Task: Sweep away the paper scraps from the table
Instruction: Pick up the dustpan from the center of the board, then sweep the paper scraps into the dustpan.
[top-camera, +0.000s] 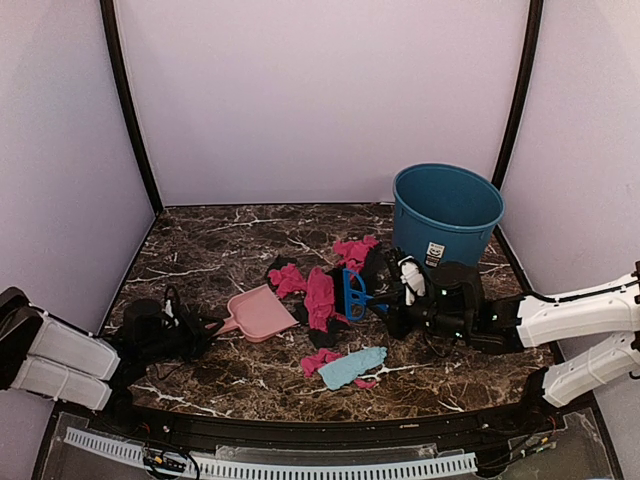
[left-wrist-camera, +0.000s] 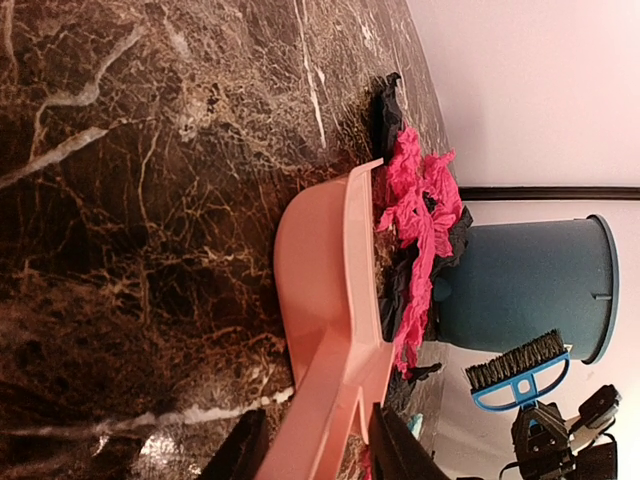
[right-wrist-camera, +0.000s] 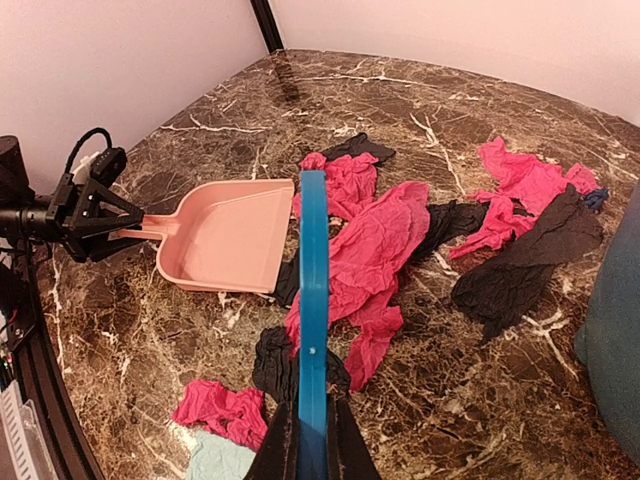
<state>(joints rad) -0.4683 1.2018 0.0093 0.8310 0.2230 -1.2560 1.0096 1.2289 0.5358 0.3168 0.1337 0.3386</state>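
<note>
Magenta and black paper scraps (top-camera: 320, 292) lie in a heap mid-table, with one light blue scrap (top-camera: 352, 366) nearer the front. They also show in the right wrist view (right-wrist-camera: 380, 250) and the left wrist view (left-wrist-camera: 415, 215). My left gripper (top-camera: 190, 330) is closing on the handle of the pale-pink dustpan (top-camera: 260, 313), whose mouth faces the heap; the pan shows close in the left wrist view (left-wrist-camera: 330, 300). My right gripper (top-camera: 395, 300) is shut on the blue hand brush (top-camera: 353, 293), held above the scraps (right-wrist-camera: 312, 300).
A teal bucket (top-camera: 447, 212) stands at the back right on the dark marble table (top-camera: 220, 240). The table's black rim (top-camera: 300, 425) runs along the front. Walls close in at back and both sides.
</note>
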